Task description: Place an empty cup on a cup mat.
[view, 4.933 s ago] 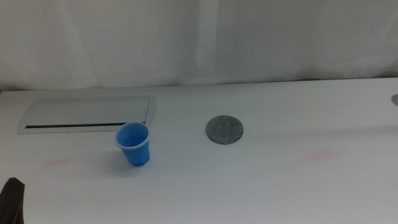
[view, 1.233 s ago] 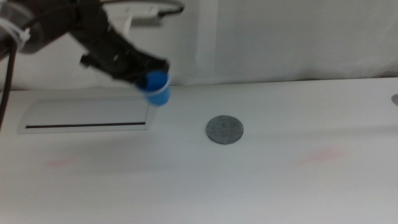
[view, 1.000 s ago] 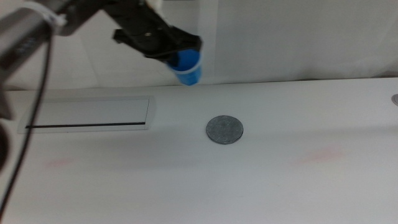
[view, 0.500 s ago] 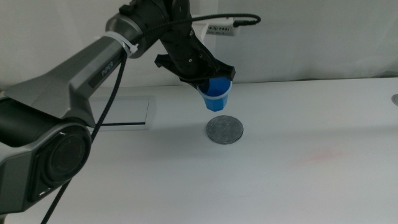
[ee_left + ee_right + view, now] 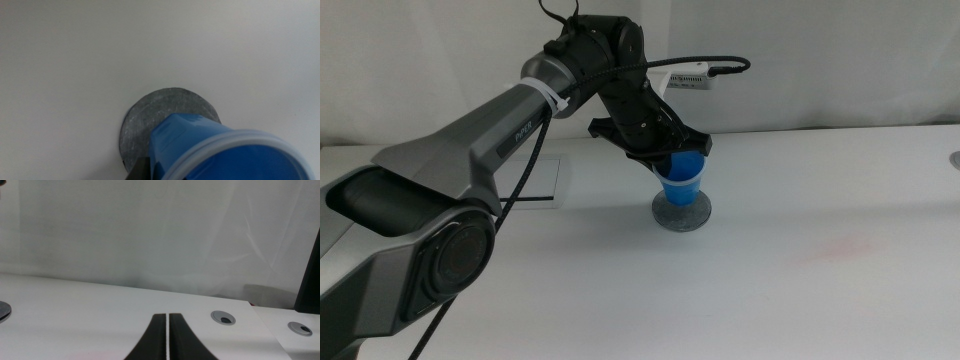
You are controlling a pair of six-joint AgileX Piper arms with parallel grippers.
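Here, the left tool point(image 5: 672, 152) is holding the cup point(image 5: 682, 180) on or just above the cup mat point(image 5: 680, 213).

The left arm is reaching in from the 9 o'clock side of the middle view, its tool clamping the cup at the rim while the cup's base is meeting the middle of the cup mat; whether the base is fully seated cannot be told. In the left wrist view the cup point(image 5: 210, 147) is covering part of the cup mat point(image 5: 150, 112), which is lying flat on the white table point(image 5: 820, 290). The right tool point(image 5: 167, 337) is waiting away from the work, its two jaws standing together over the table, with two round grommets point(image 5: 223, 317) toward 3 o'clock of it.
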